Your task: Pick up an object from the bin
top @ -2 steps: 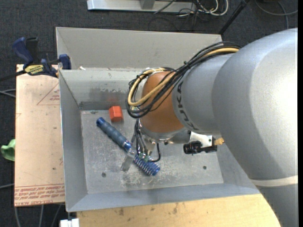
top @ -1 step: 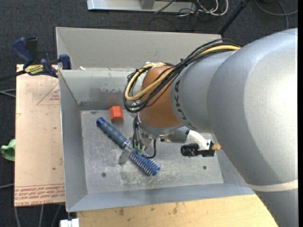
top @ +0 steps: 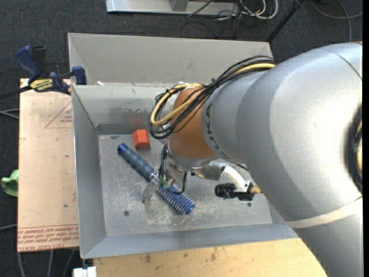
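Three things lie loose on the floor of the grey bin [top: 124, 215] as I watch from my station. A small orange block [top: 140, 138] sits near the back wall, toward the left corner. A blue brush [top: 134, 160] runs slantwise from just below that block toward the middle of the front edge, with its bristled head [top: 180, 202] nearest the front. A white-and-black piece [top: 233, 184] lies toward the right side, partly under the arm [top: 300, 137]. The arm reaches in from the right, big and grey, its orange wrist cover [top: 190, 128] and looped cables [top: 173, 103] hanging over the bin's middle. The jaws sit low at the brush, about where handle meets bristles, touching it or just beside it. I cannot tell from here whether they are wide, narrow or closed on it. The orange block is apart from them, and the white-and-black piece lies near, on their right.
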`<state>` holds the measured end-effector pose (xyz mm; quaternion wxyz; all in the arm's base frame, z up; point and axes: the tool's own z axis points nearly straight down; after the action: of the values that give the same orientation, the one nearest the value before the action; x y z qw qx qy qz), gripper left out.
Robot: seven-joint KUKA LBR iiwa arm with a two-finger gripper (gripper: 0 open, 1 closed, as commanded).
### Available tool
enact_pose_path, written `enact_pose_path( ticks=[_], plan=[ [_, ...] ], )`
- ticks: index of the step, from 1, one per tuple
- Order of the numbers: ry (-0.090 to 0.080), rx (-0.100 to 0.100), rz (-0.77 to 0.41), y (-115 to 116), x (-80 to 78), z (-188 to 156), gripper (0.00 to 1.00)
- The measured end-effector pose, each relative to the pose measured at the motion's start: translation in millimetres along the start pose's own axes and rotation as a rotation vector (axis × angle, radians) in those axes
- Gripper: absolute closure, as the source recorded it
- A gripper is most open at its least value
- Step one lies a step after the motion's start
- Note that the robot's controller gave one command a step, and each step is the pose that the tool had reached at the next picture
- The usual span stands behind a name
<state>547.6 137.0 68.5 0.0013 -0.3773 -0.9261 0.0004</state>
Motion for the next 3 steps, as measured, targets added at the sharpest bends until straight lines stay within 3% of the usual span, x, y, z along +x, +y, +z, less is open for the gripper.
enact_pose_path(
  ticks=[1,2,3],
  plan=[
    [-0.002,-0.002,-0.003,0.5,0.4,0.1,0.0],
    [-0.003,-0.003,-0.004,0.8,0.1,-0.6,1.0],
    [-0.004,-0.005,-0.008,1.8,0.0,-57.9,1.0]
  ],
)
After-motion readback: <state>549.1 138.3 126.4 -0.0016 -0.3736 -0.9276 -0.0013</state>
